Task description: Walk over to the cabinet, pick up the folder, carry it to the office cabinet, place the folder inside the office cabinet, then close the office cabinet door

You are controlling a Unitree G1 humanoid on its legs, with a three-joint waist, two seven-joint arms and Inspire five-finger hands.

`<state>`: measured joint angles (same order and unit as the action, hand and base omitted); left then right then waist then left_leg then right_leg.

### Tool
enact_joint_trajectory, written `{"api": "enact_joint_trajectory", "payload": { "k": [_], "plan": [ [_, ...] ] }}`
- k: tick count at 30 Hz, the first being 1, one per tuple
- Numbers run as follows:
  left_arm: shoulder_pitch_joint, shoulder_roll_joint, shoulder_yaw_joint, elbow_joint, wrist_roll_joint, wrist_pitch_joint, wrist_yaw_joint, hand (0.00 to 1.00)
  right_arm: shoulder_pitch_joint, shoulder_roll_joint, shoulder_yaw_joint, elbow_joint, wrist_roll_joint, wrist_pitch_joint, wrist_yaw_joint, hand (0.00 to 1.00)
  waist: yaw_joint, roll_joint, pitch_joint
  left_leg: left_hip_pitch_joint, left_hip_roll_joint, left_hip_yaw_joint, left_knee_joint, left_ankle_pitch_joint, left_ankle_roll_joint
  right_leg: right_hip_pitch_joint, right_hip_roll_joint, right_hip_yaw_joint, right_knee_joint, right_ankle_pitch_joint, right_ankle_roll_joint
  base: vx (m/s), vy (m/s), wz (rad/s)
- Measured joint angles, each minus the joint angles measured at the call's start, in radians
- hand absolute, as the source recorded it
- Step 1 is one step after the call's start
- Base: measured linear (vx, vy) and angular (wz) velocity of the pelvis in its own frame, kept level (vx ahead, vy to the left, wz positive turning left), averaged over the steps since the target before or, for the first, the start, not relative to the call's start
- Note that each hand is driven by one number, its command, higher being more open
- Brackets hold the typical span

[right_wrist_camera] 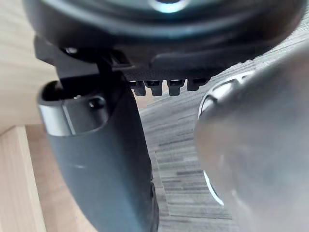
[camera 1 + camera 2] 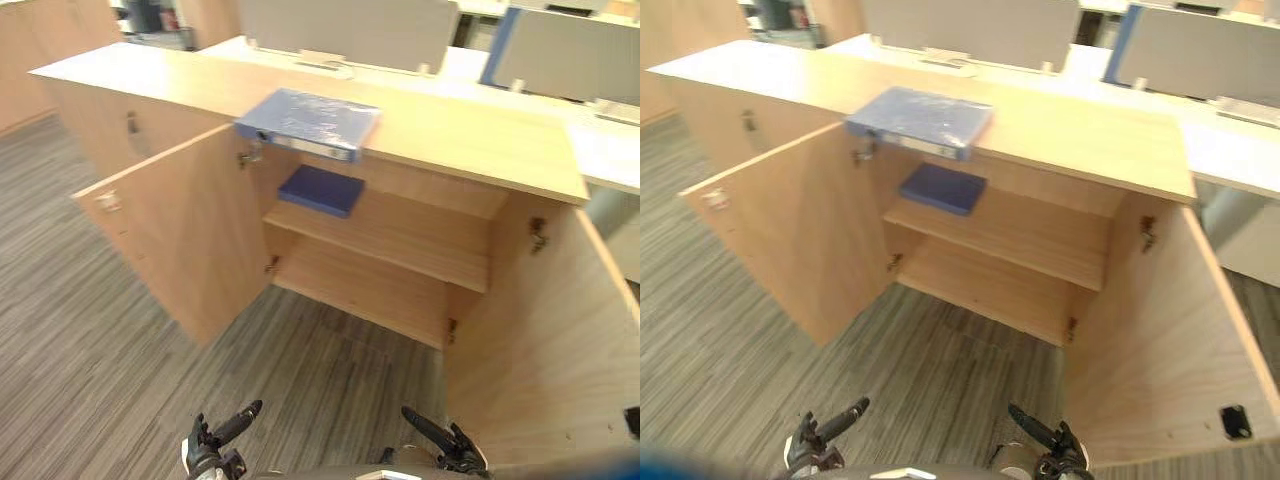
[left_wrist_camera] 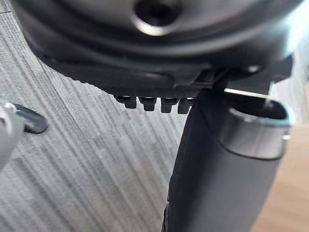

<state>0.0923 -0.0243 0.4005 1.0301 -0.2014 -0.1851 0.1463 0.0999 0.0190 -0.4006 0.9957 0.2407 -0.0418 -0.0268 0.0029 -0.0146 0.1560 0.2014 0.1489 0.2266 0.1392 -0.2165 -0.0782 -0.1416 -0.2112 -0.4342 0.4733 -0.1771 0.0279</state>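
- The left hand [image 2: 213,445] is matte black and slender-fingered, with a white piece along its outer edge.
- The right hand [image 2: 447,447] is the same matte black.
- Up close, its squared black fingertips [image 1: 166,87] form a neat row.
- Each thick, smooth, dark thumb [image 1: 101,183] wears a shiny silver collar; the right one shows a small round screw.

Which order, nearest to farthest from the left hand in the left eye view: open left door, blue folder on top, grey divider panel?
1. Open left door, just ahead of the left hand, to its left.
2. Blue folder, overhanging the front edge of the cabinet top.
3. Grey divider panel, at the far back.
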Motion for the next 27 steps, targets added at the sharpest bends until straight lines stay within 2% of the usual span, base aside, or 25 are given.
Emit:
{"api": "enact_joint_trajectory", "payload": {
  "k": [2,3,4,6,8,9,10,11,12,13,14,15,16,17,18,19,20,21,22,23,24,25,27],
  "plan": [
    [0.003,-0.008,-0.018,0.002,0.016,0.000,-0.005,1.00,-0.005,-0.007,-0.015,0.005,-0.004,-0.005,-0.006,1.00,-0.002,0.021,0.007,0.037,0.003,-0.016,-0.048,0.035,0.014,0.011,0.012,-0.016,0.023,-0.012,-0.004,0.23,-0.167,-0.07],
    [0.002,-0.022,-0.030,-0.006,0.017,-0.001,-0.005,1.00,-0.007,-0.015,-0.017,0.002,-0.004,-0.004,-0.006,1.00,-0.006,0.023,0.013,0.059,-0.001,-0.024,-0.067,0.062,0.003,-0.002,-0.006,-0.018,0.085,-0.037,-0.028,0.26,-0.227,0.01],
    [0.000,-0.032,-0.029,-0.007,0.017,-0.001,-0.002,1.00,-0.004,-0.021,-0.016,0.000,-0.005,-0.003,-0.006,1.00,-0.009,0.026,0.011,0.070,0.001,-0.024,-0.069,0.070,-0.005,0.011,-0.008,-0.029,0.094,-0.067,-0.033,0.30,-0.280,0.07],
    [0.001,-0.053,-0.021,-0.016,0.019,-0.002,-0.003,1.00,-0.002,-0.022,-0.015,0.000,-0.005,-0.002,-0.006,1.00,-0.011,0.045,0.001,0.072,0.016,-0.027,-0.059,0.073,-0.006,0.045,0.011,-0.050,0.057,-0.094,-0.030,0.29,-0.257,0.22],
    [0.002,-0.054,-0.021,-0.028,0.026,-0.002,-0.006,1.00,-0.001,-0.018,-0.014,0.000,-0.005,0.000,-0.005,1.00,-0.016,0.046,0.000,0.035,0.039,-0.048,0.043,0.068,-0.013,0.100,0.034,-0.078,-0.011,-0.102,-0.027,0.22,-0.200,0.39],
    [0.002,-0.055,0.005,-0.045,0.025,-0.002,-0.007,1.00,0.004,-0.015,-0.012,0.000,-0.004,0.003,-0.005,1.00,-0.019,0.044,0.000,-0.051,0.070,-0.079,0.230,0.048,-0.044,0.143,0.059,-0.098,-0.066,-0.096,-0.023,0.17,-0.171,0.36],
    [0.004,-0.057,0.034,-0.062,0.025,-0.002,-0.010,1.00,0.004,-0.012,-0.010,-0.003,-0.004,0.007,-0.004,1.00,-0.015,0.045,0.004,-0.171,0.112,-0.128,0.498,0.062,-0.093,0.185,0.095,-0.107,-0.110,-0.091,-0.026,0.16,-0.141,0.19],
    [0.009,-0.057,0.051,-0.063,0.023,-0.001,-0.011,1.00,0.005,-0.015,-0.009,-0.003,-0.005,0.009,-0.004,1.00,-0.009,0.050,0.006,-0.227,0.129,-0.154,0.635,0.082,-0.135,0.206,0.114,-0.103,-0.128,-0.089,-0.029,0.16,-0.071,-0.22],
    [0.030,-0.058,0.076,-0.064,0.014,0.000,-0.008,1.00,0.009,-0.017,-0.006,0.000,-0.002,0.012,-0.006,1.00,-0.006,0.054,0.005,-0.308,0.152,-0.178,0.839,0.095,-0.160,0.249,0.146,-0.086,-0.158,-0.089,-0.031,0.19,0.001,-0.55],
    [0.047,-0.059,0.098,-0.068,-0.009,0.006,-0.005,1.00,0.013,-0.015,0.001,-0.001,-0.002,0.013,-0.007,1.00,-0.002,0.048,0.003,-0.356,0.163,-0.159,0.946,0.090,-0.152,0.285,0.163,-0.062,-0.187,-0.088,-0.032,0.20,0.030,-0.63],
    [0.047,-0.059,0.108,-0.074,-0.017,0.007,-0.001,1.00,0.013,-0.013,0.002,0.000,-0.002,0.015,-0.007,1.00,0.003,0.041,0.005,-0.368,0.167,-0.138,0.962,0.084,-0.141,0.299,0.164,-0.049,-0.198,-0.086,-0.032,0.24,0.075,-0.73],
    [0.049,-0.059,0.117,-0.089,-0.025,0.007,-0.001,1.00,0.018,-0.011,0.004,0.001,-0.002,0.019,-0.008,1.00,0.017,0.030,0.006,-0.385,0.172,-0.097,0.947,0.050,-0.109,0.327,0.162,-0.013,-0.229,-0.081,-0.029,0.27,0.113,-0.83],
    [0.047,-0.059,0.117,-0.094,-0.026,0.002,-0.002,1.00,0.022,-0.010,0.008,0.004,-0.002,0.020,-0.008,1.00,0.025,0.021,0.006,-0.397,0.175,-0.072,0.894,0.014,-0.082,0.355,0.154,0.021,-0.263,-0.058,-0.012,0.34,0.179,-1.05],
    [0.049,-0.049,0.116,-0.094,-0.028,-0.004,-0.001,1.00,0.015,-0.008,0.007,0.023,0.000,0.019,-0.009,1.00,0.032,0.008,0.009,-0.396,0.171,-0.057,0.781,-0.016,-0.068,0.373,0.126,0.056,-0.284,-0.047,0.003,0.33,0.243,-0.93],
    [0.047,-0.047,0.113,-0.094,-0.031,-0.006,0.001,1.00,0.009,-0.009,0.007,0.036,0.000,0.019,-0.011,1.00,0.034,0.001,0.008,-0.395,0.164,-0.057,0.712,-0.023,-0.058,0.376,0.109,0.072,-0.289,-0.042,0.011,0.27,0.248,-0.82],
    [0.042,-0.044,0.102,-0.094,-0.032,-0.010,0.002,1.00,0.002,-0.008,0.007,0.053,-0.001,0.020,-0.015,1.00,0.036,-0.007,0.008,-0.391,0.151,-0.074,0.579,-0.023,-0.050,0.383,0.083,0.094,-0.298,-0.032,0.029,0.26,0.316,-0.74],
    [0.042,-0.040,0.077,-0.094,-0.030,-0.014,0.006,1.00,0.000,-0.008,0.004,0.062,0.000,0.020,-0.018,1.00,0.039,-0.009,0.006,-0.372,0.123,-0.129,0.373,0.010,-0.028,0.391,0.054,0.117,-0.318,-0.017,0.055,0.29,0.406,-0.76],
    [0.044,-0.048,0.069,-0.092,-0.029,-0.018,0.008,1.00,0.005,-0.015,0.001,0.060,0.000,0.019,-0.018,1.00,0.042,0.008,-0.004,-0.359,0.113,-0.186,0.237,0.104,-0.008,0.396,0.046,0.126,-0.331,-0.008,0.082,0.31,0.448,-0.65],
    [0.047,-0.056,0.051,-0.079,-0.030,-0.022,0.013,1.00,0.010,-0.026,-0.001,0.059,0.000,0.018,-0.019,1.00,0.044,0.033,-0.016,-0.364,0.104,-0.233,0.181,0.204,-0.040,0.405,0.043,0.140,-0.343,-0.008,0.117,0.34,0.498,-0.35],
    [0.037,-0.014,0.035,-0.061,-0.029,-0.020,0.012,1.00,0.010,-0.005,0.001,0.069,-0.001,0.020,-0.023,1.00,0.034,-0.011,-0.021,-0.357,0.047,-0.234,0.196,0.159,-0.079,0.420,-0.020,0.141,-0.360,-0.011,0.147,0.27,0.365,-0.14],
    [0.036,0.003,0.029,-0.064,-0.029,-0.024,0.017,1.00,0.011,0.012,0.000,0.069,0.000,0.020,-0.022,1.00,0.027,-0.034,-0.028,-0.351,0.025,-0.228,0.180,0.158,-0.076,0.414,-0.041,0.141,-0.358,0.001,0.151,0.34,0.425,-0.03],
    [0.035,0.032,0.006,-0.060,-0.029,-0.026,0.029,1.00,0.011,0.027,0.002,0.072,-0.004,0.018,-0.021,1.00,0.033,-0.065,-0.048,-0.330,-0.012,-0.197,0.131,0.167,-0.063,0.391,-0.082,0.152,-0.350,0.053,0.149,0.24,0.290,-0.16],
    [0.040,0.043,-0.032,-0.041,-0.024,-0.025,0.028,1.00,0.010,0.027,0.001,0.069,-0.003,0.018,-0.021,1.00,0.046,-0.065,-0.050,-0.270,-0.030,-0.156,0.061,0.183,-0.041,0.381,-0.106,0.186,-0.337,0.111,0.159,0.20,0.273,-0.38]
  ]
}}
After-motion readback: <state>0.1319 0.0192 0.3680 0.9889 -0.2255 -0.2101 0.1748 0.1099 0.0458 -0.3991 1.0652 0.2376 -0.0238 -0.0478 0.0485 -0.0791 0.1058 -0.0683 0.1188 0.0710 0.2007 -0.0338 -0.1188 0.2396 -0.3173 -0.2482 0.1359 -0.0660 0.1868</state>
